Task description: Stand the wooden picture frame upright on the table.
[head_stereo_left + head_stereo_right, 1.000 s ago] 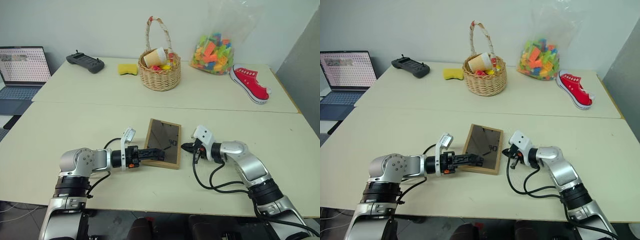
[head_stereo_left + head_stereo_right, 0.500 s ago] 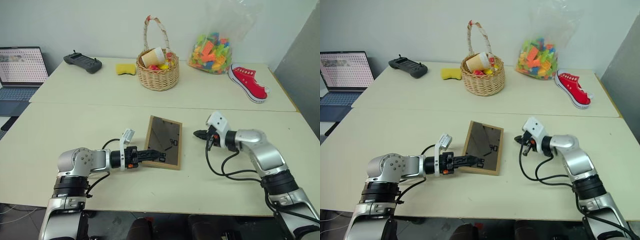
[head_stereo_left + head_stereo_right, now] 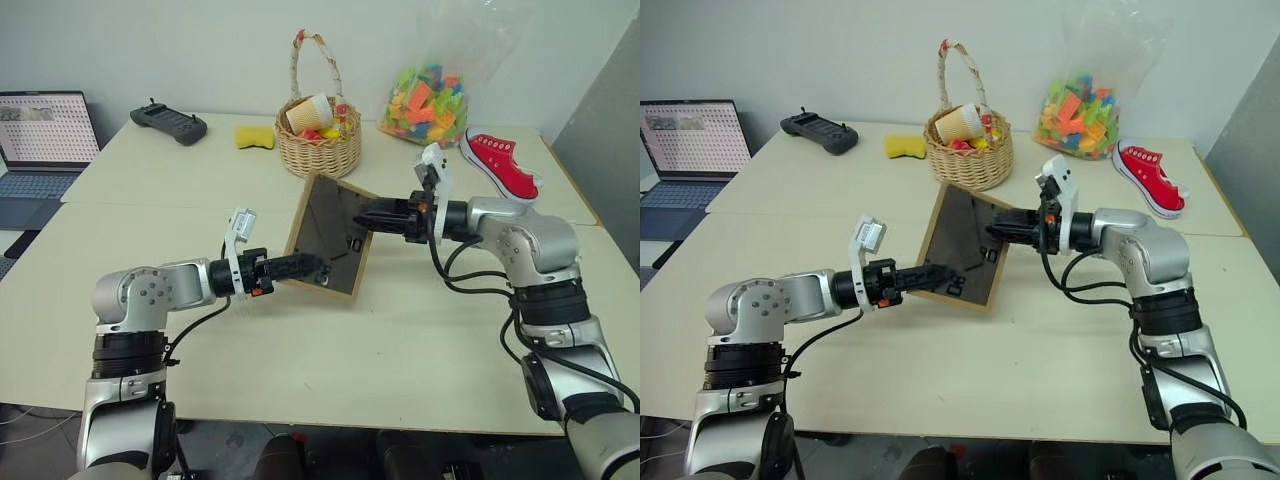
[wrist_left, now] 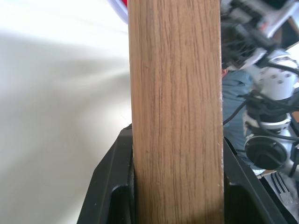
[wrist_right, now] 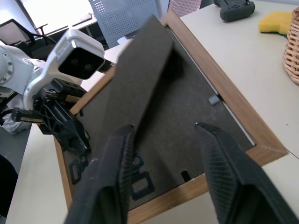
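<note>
Small rectangular light-wood picture frame (image 3: 330, 236) with dark back facing the camera, raised and tilted above the pale beige table (image 3: 430, 330), between both arms. Left arm bent, forearm level, left gripper (image 3: 305, 267) clamped on the frame's lower wooden edge. Right arm reaches leftward, right gripper (image 3: 372, 214) parted at the frame's back, fingers (image 5: 119, 163) near the fold-out stand (image 5: 135, 93).

A plain pale wall (image 3: 200, 50) stands behind; a grey panel (image 3: 600, 150), perhaps a partition, rises at right.
</note>
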You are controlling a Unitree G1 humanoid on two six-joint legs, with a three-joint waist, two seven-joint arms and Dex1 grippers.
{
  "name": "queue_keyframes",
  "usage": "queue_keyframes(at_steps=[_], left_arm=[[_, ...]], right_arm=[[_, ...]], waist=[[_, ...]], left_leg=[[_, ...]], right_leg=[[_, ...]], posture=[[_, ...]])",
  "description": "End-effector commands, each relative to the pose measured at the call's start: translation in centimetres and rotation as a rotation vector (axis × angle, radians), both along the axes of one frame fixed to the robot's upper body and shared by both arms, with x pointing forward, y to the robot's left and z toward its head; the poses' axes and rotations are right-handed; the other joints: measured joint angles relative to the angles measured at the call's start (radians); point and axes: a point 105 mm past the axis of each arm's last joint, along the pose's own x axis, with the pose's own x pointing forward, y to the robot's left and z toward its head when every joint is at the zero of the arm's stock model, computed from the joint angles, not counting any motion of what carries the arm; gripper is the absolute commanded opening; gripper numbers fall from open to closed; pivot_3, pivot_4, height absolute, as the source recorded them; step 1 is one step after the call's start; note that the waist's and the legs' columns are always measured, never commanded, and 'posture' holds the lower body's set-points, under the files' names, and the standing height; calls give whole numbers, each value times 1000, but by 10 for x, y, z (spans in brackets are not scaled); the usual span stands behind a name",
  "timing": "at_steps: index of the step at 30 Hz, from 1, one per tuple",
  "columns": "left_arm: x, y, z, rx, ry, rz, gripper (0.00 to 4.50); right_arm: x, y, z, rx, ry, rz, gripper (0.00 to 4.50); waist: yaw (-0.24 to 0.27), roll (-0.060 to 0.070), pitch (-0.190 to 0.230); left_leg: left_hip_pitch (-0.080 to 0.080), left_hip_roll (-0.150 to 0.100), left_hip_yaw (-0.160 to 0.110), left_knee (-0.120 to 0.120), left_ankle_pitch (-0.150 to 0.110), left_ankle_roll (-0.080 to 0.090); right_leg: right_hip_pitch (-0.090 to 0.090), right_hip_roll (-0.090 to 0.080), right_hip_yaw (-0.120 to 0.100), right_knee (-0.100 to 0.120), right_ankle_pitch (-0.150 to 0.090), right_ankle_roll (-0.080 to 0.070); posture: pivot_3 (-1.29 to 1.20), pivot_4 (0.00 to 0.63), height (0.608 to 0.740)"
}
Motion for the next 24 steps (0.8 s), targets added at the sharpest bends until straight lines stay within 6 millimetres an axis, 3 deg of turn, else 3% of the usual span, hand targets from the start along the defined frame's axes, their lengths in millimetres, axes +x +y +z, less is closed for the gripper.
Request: queue_keyframes(at_steps=[1,2,5,7,12,15,19,24], left_arm=[[-5,-6,31,-58,-133,-33,1532],[-5,-6,32,-57,-134,-31,1532],[-6,-5,30,-50,-133,-25,1532],[-5,-5,29,-43,-132,-20,1532],[-4,-6,26,-45,-124,-10,1532],[-6,-6,23,-40,-113,-15,1532],[-5,-4,21,-48,-75,-13,1532],[-7,-6,22,-73,-23,-32,1532]], right_arm=[[-3,14,18,32,-48,58,3281],[-4,19,19,34,-51,65,3624],[-6,29,21,54,-40,82,4071],[-19,39,23,68,-34,158,4451],[-43,53,21,101,-1,245,4451],[-54,44,20,104,17,272,4451],[-60,17,20,104,34,238,4451],[-51,-20,23,56,-71,57,4451]], waist=[[0,0,0],[0,0,0],[-1,0,0],[-1,0,0],[-1,0,0],[1,0,0],[2,0,0],[0,0,0]], left_leg=[[0,0,0,0,0,0],[0,0,0,0,0,0],[0,0,0,0,0,0],[0,1,0,0,0,0],[0,1,-1,0,0,0],[-1,1,-1,0,0,0],[-1,0,-1,0,0,0],[-1,0,-1,0,0,0]], right_leg=[[0,0,0,0,0,0],[0,0,0,0,0,0],[0,0,0,0,0,0],[0,0,0,0,0,0],[-1,0,0,0,0,0],[0,0,0,0,0,0],[0,0,0,0,0,0],[0,0,0,-1,0,0]], posture=[[0,150,740],[0,150,740],[0,150,740],[0,150,740],[0,150,740],[0,150,740],[0,150,740],[0,150,740]])
